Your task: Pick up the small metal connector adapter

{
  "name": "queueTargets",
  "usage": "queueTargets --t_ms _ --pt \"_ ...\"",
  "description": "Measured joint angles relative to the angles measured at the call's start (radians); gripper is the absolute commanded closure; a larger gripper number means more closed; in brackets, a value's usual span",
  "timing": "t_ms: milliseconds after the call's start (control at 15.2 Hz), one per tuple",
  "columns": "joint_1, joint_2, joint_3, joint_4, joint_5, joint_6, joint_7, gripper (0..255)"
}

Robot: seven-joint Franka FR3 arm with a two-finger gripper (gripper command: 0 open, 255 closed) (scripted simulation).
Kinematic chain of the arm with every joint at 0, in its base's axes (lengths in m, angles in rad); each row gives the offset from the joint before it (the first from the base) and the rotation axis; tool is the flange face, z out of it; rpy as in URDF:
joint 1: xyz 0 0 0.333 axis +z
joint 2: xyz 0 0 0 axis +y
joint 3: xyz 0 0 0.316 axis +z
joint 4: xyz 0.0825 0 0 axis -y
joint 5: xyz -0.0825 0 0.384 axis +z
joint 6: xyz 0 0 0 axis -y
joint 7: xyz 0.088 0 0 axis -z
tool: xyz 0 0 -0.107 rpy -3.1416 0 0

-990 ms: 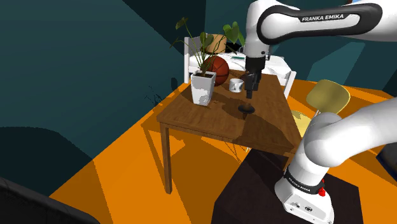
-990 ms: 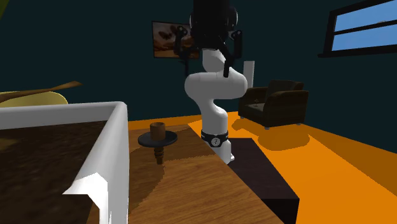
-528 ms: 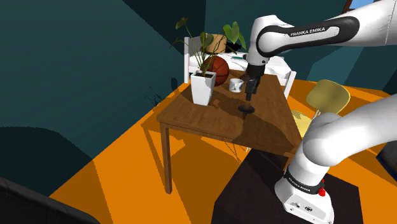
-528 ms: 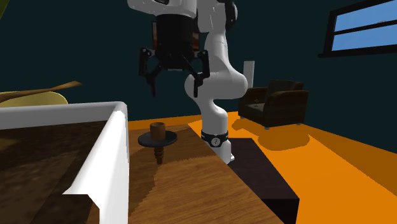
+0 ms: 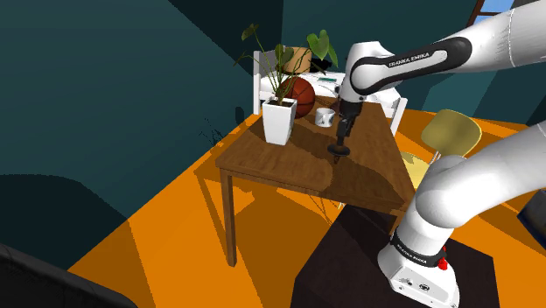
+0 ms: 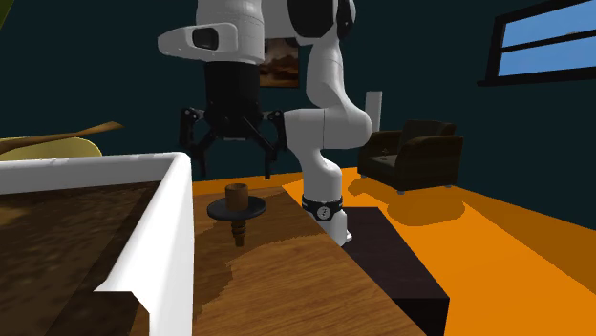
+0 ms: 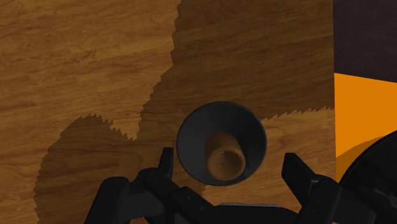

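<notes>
gripper (image 6: 233, 170) lowered over adapter (image 6: 236, 204)

A wooden worktop (image 5: 289, 162) is lying under the tool (image 5: 342, 133). A white pot (image 5: 280, 122) holding a leafy plant (image 5: 278, 66) is standing on it, to the shoulder view's left of the tool. A small white cup (image 5: 325, 117) is sitting near the tool, just beyond it, and an orange-brown ball (image 5: 303, 96) is resting farther back. A yellow chair (image 5: 451, 133) is standing off to that view's right of the tool. In the second exterior view a dark armchair (image 6: 413, 155) is sitting well behind the tool on the orange floor (image 6: 497, 239).

The connector adapter (image 6: 236, 206), a dark round flange with a brown cylindrical top, stands upright on the wooden table (image 6: 306, 277).
</notes>
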Motion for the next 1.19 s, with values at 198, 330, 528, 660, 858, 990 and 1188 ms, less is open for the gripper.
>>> queueTargets --t_ms 198,330,528,660,858,990,1188 --pt "-0.001 0.012 -0.006 -0.027 -0.004 0.039 0.002 0" --pt "-0.001 0.016 -0.009 -0.031 -0.006 0.048 0.001 255" --pt "-0.002 0.016 -0.009 -0.032 -0.006 0.051 0.0 255" --pt "-0.001 0.017 -0.009 -0.032 -0.006 0.051 0.0 255" --pt "-0.001 0.017 -0.009 -0.032 -0.006 0.051 0.0 255" --pt "-0.002 0.012 -0.008 -0.031 -0.006 0.046 0.0 255" --pt "-0.001 0.004 -0.003 0.0 -0.001 0.006 -0.003 255"
